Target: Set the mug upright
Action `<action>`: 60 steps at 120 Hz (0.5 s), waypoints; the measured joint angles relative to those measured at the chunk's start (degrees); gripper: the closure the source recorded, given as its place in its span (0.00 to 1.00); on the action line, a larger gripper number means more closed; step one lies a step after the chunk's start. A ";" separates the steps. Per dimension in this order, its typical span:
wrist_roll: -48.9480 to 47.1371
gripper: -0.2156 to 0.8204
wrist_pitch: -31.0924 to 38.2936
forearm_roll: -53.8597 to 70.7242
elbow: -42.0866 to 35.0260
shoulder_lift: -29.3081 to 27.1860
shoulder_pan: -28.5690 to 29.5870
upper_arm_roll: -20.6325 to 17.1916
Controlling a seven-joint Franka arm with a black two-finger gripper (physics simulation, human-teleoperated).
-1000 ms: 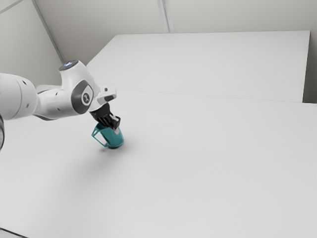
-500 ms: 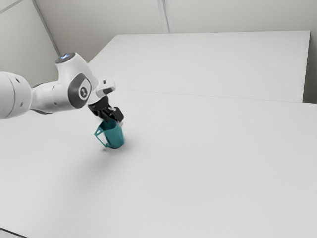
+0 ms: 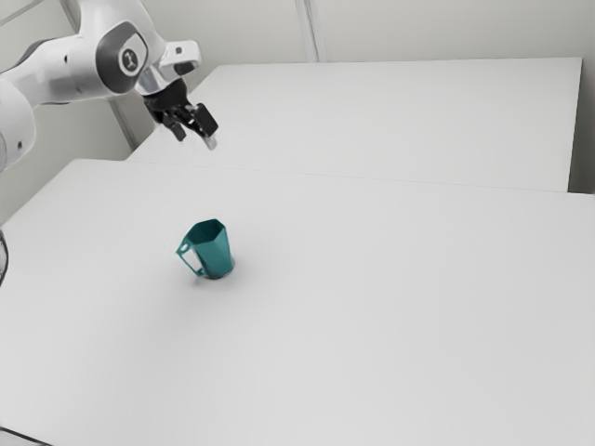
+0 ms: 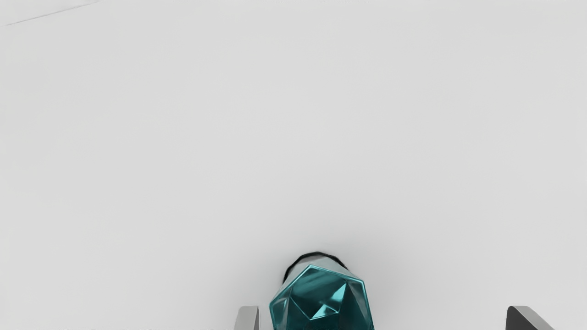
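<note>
The teal mug [image 3: 214, 255] is standing upright on its base on the pale surface [image 3: 381, 307], its open mouth facing upward and its handle [image 3: 189, 264] pointing toward the exterior view's left. The black tool [image 3: 195, 138] is hanging above the surface, well apart from the mug, its two fingers spread and gripping nothing. The white arm [image 3: 70, 70] is reaching in from the exterior view's upper left. In the wrist view, the faceted rim [image 4: 337, 272] is framing the shiny interior, and a dark edge is showing at the mug's base.
</note>
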 joint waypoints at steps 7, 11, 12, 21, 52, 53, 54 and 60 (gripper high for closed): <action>-0.35 0.22 -3.59 0.98 3.60 0.37 -0.11 -0.06; -0.52 0.22 -5.42 1.41 5.04 0.44 -0.11 -0.12; -0.57 0.22 -5.85 1.50 5.35 0.44 -0.10 -0.16; -0.92 0.22 -9.25 2.09 7.16 0.25 -0.12 -0.43; -1.60 0.21 -14.91 2.38 7.76 -0.35 -0.12 -0.49; -1.61 0.21 -15.00 2.37 7.77 -0.35 -0.12 -0.49; -1.63 0.21 -15.08 2.36 7.76 -0.35 -0.11 -0.50; -1.72 0.21 -15.52 2.33 7.73 -0.35 -0.12 -0.49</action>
